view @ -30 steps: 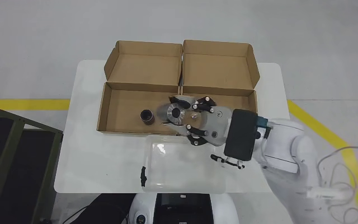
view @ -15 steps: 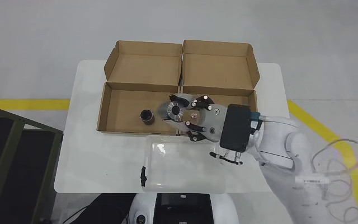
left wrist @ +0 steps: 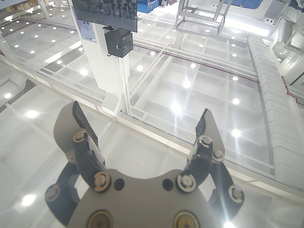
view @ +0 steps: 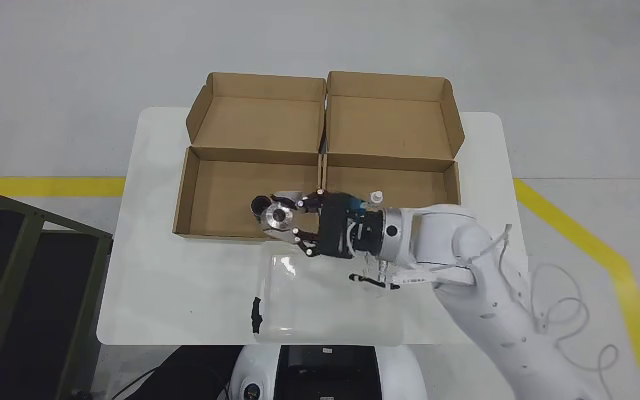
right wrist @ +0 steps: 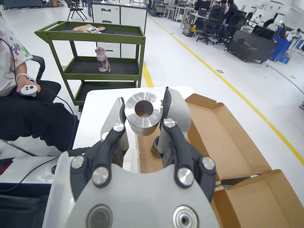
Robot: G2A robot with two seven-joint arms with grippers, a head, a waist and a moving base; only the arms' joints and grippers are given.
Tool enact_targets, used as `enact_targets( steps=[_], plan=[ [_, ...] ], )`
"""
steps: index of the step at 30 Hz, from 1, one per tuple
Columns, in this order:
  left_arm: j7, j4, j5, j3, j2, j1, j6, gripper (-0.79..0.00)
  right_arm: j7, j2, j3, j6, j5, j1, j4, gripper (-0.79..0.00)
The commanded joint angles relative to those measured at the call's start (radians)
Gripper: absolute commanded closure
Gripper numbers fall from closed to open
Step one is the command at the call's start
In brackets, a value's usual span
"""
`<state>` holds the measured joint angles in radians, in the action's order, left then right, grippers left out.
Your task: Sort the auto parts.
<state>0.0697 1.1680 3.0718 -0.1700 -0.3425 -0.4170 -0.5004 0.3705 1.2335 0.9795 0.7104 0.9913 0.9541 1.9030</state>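
Clamping a silver ring (right wrist: 142,119), right pincer (right wrist: 144,100) hangs over a cardboard box (right wrist: 213,138).

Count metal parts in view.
2. A silver bushing held by the right gripper over the left cardboard box; a smaller sleeve on that box's floor. More may be hidden.

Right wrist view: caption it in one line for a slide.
Right gripper shut on a metal ring over an open cardboard box holding a small sleeve.

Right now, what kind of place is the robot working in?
Probably an open robotics lab or workshop floor: a yellow floor line marks a lane, a green cart stands nearby, and office chairs sit at rows of workstations farther back.
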Motion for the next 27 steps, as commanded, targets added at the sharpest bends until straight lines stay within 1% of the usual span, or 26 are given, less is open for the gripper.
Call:
enact_targets(
  steps=[1, 12, 21, 27],
  plan=[
    [0.000, 0.000, 0.000, 0.000, 0.000, 0.000, 0.000, -0.785, 0.011, 0.003, -0.017, -0.007, 0.003, -0.007, -0.033, 0.000],
    [0.000, 0.000, 0.000, 0.000, 0.000, 0.000, 0.000, -0.785, 0.040, 0.023, -0.092, -0.080, 0.050, -0.061, -0.176, 0.000],
    [0.000, 0.000, 0.000, 0.000, 0.000, 0.000, 0.000, -0.785, 0.073, 0.053, -0.167, -0.159, 0.076, -0.136, -0.295, 0.000],
    [0.000, 0.000, 0.000, 0.000, 0.000, 0.000, 0.000, -0.785, 0.120, 0.076, -0.212, -0.209, 0.086, -0.187, -0.374, 0.000]
  ],
)
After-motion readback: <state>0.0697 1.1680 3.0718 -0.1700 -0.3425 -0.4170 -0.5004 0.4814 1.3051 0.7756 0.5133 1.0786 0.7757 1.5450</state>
